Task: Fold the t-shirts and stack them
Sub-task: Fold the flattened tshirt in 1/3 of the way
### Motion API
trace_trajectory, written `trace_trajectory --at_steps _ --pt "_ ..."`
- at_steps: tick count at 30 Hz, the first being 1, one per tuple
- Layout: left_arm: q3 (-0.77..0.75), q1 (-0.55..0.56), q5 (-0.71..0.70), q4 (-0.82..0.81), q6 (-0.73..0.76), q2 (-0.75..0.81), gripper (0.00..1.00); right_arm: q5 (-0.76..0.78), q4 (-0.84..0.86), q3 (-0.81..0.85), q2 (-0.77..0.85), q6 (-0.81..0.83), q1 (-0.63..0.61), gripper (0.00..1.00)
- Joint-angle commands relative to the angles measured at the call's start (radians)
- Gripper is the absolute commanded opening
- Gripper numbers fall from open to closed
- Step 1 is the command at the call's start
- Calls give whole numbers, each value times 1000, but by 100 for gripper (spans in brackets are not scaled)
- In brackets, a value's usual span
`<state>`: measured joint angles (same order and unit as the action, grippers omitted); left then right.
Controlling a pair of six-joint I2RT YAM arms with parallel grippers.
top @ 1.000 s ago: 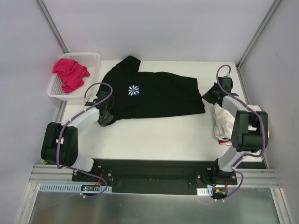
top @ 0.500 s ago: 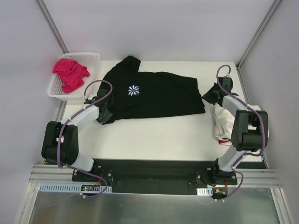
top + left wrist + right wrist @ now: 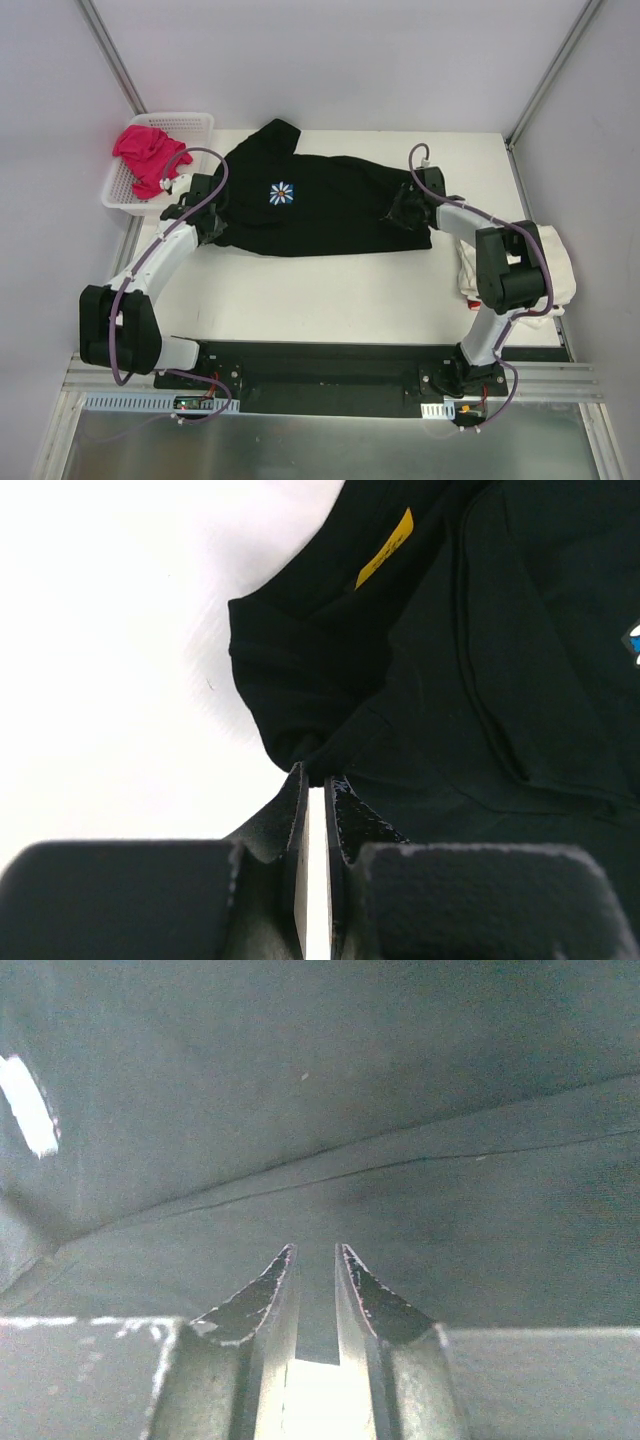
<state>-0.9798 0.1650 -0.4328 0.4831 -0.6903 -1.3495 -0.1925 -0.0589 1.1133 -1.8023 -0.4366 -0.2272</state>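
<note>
The black t-shirt with the white daisy lies spread across the table's far half. My left gripper is at its left edge, with the jaws nearly closed and pinching a fold of black cloth at the tips. My right gripper is over the shirt's right end, and its jaws are part open over black cloth that fills that view. Cream-white t-shirts lie heaped at the right edge. A pink t-shirt lies in the basket.
The white mesh basket stands at the far left corner, close to my left arm. A yellow label shows inside the black shirt's neck. Bare white table lies between the shirt and the arm bases. Walls stand close on both sides.
My left gripper moved away from me and left, taking the shirt's near-left part with it. My right gripper moved left over the shirt, leaving the right edge nearly where it was.
</note>
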Motion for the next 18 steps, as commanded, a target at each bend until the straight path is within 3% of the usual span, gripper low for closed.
trace_trajectory --at_steps 1,16,17,18 --pt "-16 -18 -35 28 37 -2 0 -54 2 11 7 -30 -64 23" --pt "-53 -70 -26 -24 95 -168 0 -70 -110 -84 80 -16 -109 23" --pt "-62 -81 -20 -26 100 -174 6 -67 -114 -84 83 -14 -106 23" --pt "-66 -85 -14 -26 104 -187 20 -65 -113 -79 87 -11 -104 23"
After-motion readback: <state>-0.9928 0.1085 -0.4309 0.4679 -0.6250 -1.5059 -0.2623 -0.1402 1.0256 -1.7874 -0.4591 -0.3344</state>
